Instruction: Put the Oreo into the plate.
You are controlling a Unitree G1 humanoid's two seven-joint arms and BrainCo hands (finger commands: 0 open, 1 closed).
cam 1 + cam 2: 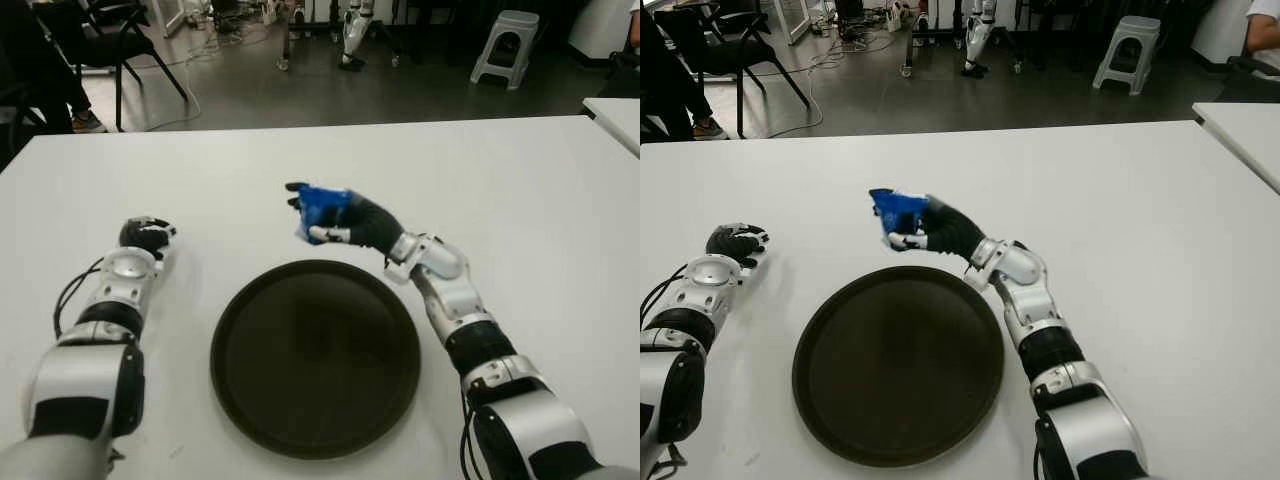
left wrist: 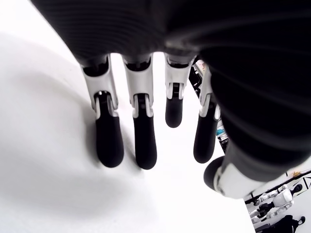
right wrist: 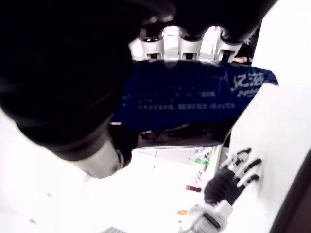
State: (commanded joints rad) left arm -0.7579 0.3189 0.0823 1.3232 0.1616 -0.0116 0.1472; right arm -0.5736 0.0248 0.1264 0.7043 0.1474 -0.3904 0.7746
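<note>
table [image 1: 520, 200]: white, fills most of both eye views; floor, a chair and a stool beyond its far edge
plate [image 1: 315, 355]: dark round tray with raised rim, near centre, nothing in it
right hand [image 1: 345, 222]: raised just past the plate's far rim, fingers clamped around the Oreo
left hand [image 1: 146, 235]: left of the plate, well apart from it; fingers straight and apart, holding nothing
Oreo [image 1: 322, 205]: blue packet in the right hand, above the table, not in the plate
Oreo look: glossy blue wrapper, white print; print only readable in right wrist view [image 3: 194, 94]
Oreo axis: long axis runs across the palm, one end sticking out past the fingers; eye views show only a bunched blue lump, direction hard to tell there
view diffs: left wrist view shows four dark-tipped fingers [image 2: 109, 141] over white table; right wrist view also catches the left hand far off
</note>
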